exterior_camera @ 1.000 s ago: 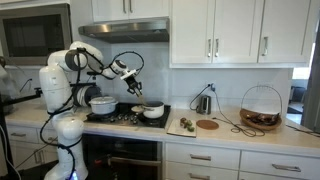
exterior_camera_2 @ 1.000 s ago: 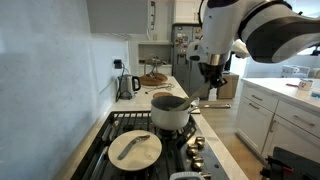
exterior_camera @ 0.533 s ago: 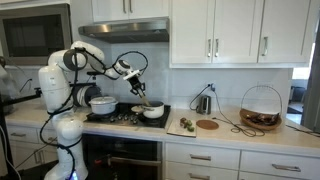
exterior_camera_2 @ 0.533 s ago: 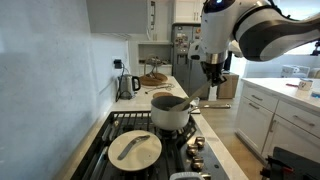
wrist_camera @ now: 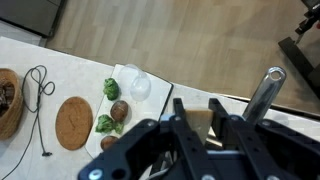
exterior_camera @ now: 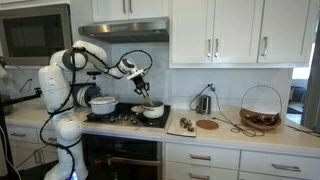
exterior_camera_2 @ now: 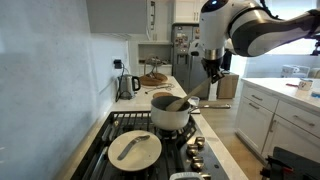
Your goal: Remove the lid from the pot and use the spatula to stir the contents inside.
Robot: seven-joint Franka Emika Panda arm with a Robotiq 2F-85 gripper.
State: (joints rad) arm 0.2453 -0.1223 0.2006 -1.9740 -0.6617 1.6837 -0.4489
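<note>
Pot [exterior_camera: 153, 111] first: we find it, small, low and white, on the stove [exterior_camera: 125, 118], left of centre in an exterior view and at mid-frame in an exterior view [exterior_camera_2: 170, 112]. Its dark inside shows and nothing covers it. From that we judge the lid step done and the stirring step in hand.

The spatula [exterior_camera_2: 182, 101] has its lower end inside the pot and leans up toward the right of the frame. The gripper [exterior_camera_2: 213, 76] hangs above and to the right of the pot, pointing down. In an exterior view [exterior_camera: 143, 89] it sits just above the pot, slightly to the left.

Its jaws stand narrow, almost together. In the wrist view the gripper [wrist_camera: 200, 125] fills the bottom of the frame, and a pale tan strip shows between the fingers [wrist_camera: 222, 118]. We take this strip to be the spatula's handle, so we judge that the gripper holds the spatula. One exterior view is clear enough for us to see the contact itself.

The next move, as we read it, is to sweep the spatula's end around inside the pot. That calls for small circles and a firm grip, because the pot is narrow. It also looks light, so a push on its wall could slide it across the burner. A larger white pot [exterior_camera: 100, 103] stands further left on the stove, apart from the work.
</note>
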